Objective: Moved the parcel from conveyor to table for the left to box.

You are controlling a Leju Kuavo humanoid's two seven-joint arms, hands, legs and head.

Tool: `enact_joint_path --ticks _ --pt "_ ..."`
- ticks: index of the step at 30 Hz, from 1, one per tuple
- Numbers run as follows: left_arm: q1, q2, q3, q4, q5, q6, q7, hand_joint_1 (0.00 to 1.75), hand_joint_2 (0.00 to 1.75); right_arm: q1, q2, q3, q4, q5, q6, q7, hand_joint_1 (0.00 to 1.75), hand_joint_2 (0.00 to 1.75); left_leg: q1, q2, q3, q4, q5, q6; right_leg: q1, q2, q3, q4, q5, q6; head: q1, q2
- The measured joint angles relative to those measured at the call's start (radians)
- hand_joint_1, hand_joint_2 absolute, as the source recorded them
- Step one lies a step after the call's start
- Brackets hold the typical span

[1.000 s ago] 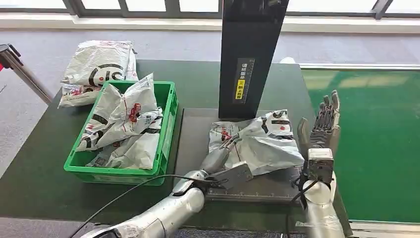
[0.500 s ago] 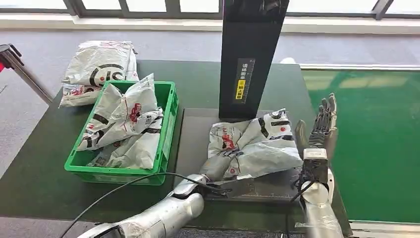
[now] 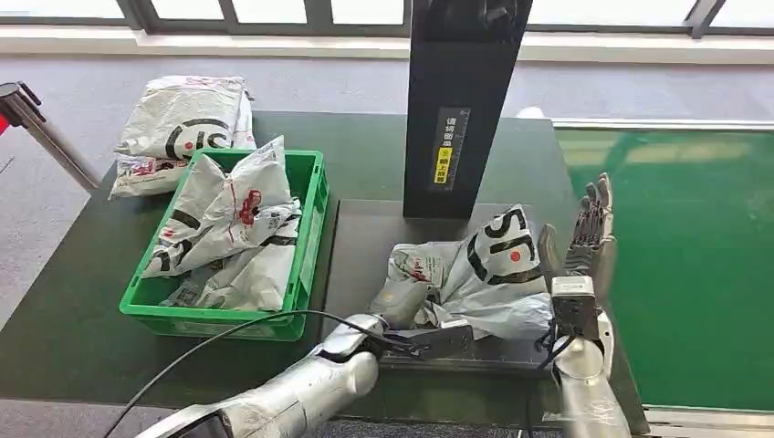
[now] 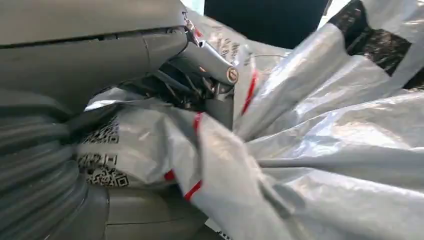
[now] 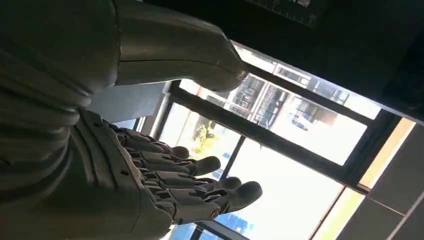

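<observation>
Head view: left hand (image 3: 408, 301) is gripping the grey parcel (image 3: 484, 269) on the dark table (image 3: 365, 164).
Fingers are bunching its plastic; right hand (image 3: 584, 239) is hovering upright beside it, fingers straight, slightly apart, holding nothing.

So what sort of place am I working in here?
Probably a parcel-sorting station: a green conveyor belt beside the dark table, a green crate of plastic mailer bags, and a black scanner column.

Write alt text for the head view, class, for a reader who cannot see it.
The robot's left hand grips a crumpled grey parcel on a dark plate before a black column, while its right hand stands open beside it. To the left, a green crate holds more parcels.
</observation>
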Motion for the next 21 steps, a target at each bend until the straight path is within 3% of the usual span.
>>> enact_joint_path --ticks 7,12,14,17,21 --pt "0.006 0.0 0.0 0.013 0.011 0.24 -0.088 1.75 1.75 0.011 0.002 -0.002 -0.001 0.008 -0.003 0.0 0.0 1.75 0.0 0.0 -0.001 0.0 0.0 0.0 0.0 0.0 -0.001 0.0 0.0 0.0 0.0 0.0" --pt "0.006 0.012 0.1 -0.016 -0.181 0.337 -0.095 1.75 1.75 0.025 0.002 -0.005 -0.006 0.005 -0.01 0.0 0.0 1.75 0.0 0.0 -0.001 0.0 0.0 0.0 0.0 0.0 -0.002 0.0 0.0 0.0 0.0 0.0" --pt "0.029 0.016 0.186 -0.065 -0.37 0.339 -0.107 1.75 1.75 0.03 0.002 -0.005 -0.006 0.003 -0.012 0.0 0.0 1.75 0.0 0.0 -0.001 0.0 0.0 0.0 0.0 0.0 -0.002 0.0 0.0 0.0 0.0 0.0" --pt "0.074 0.013 0.43 -0.167 -0.642 0.34 -0.2 1.75 1.75 0.034 0.002 -0.005 -0.006 -0.008 -0.021 0.0 0.0 1.75 0.0 0.002 -0.002 0.0 0.0 0.0 0.0 0.001 -0.003 0.0 0.0 0.0 0.0 0.0" --pt "0.088 0.008 0.632 -0.238 -0.649 0.341 -0.214 1.75 1.75 0.035 0.001 -0.005 -0.006 -0.012 -0.023 0.0 0.0 1.75 0.0 0.004 -0.002 0.0 0.0 0.0 0.0 0.003 -0.004 0.0 0.0 0.0 0.0 0.0"
